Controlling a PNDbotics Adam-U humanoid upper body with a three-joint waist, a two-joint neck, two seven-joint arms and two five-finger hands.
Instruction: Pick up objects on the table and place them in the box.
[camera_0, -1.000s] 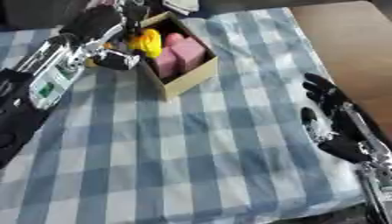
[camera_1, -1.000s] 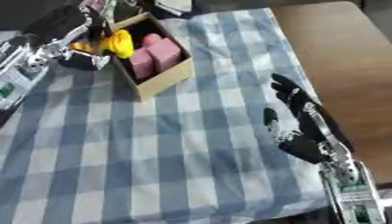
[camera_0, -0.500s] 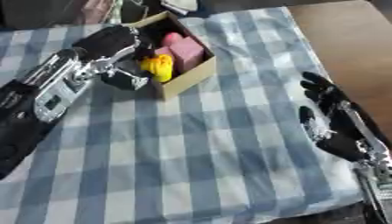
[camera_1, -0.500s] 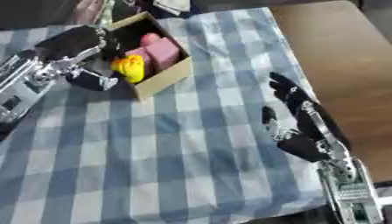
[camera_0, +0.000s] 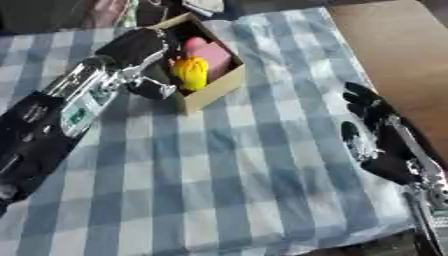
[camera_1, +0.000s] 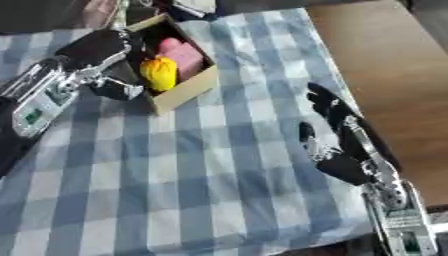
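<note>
Nearest the camera, a blue-and-white checked cloth (camera_0: 254, 180) covers the table; no loose object shows on its visible part. At the right, the right hand (camera_0: 381, 140) rests idle above the cloth, palm inward, fingers straight and spread, holding nothing; it lies as it did a second ago. Beyond its edge, bare brown tabletop (camera_0: 398, 55) is exposed.

Farther off, at upper left, the left hand (camera_0: 140, 52) sits at the left wall of the cardboard box (camera_0: 214, 90), its back toward the camera. Whether its fingers are curled or straight cannot be told from either view. The yellow object (camera_0: 191, 72) lies inside the box, touching the pink object (camera_0: 210, 52) behind it.

Change: a second ago the yellow object was carried at the hand above the box rim; half a second ago it hung low at the box's near corner; now it lies within the walls, apparently apart from the hand. Judged from this, the placement appears complete, and what remains is probably to draw the left arm clear.

View difference: the right eye view shows more of the right forearm (camera_1: 394, 200) toward the lower corner and separates the yellow object (camera_1: 159, 73) from the hand more plainly; the left eye view shows more of the left forearm (camera_0: 61, 120).
</note>
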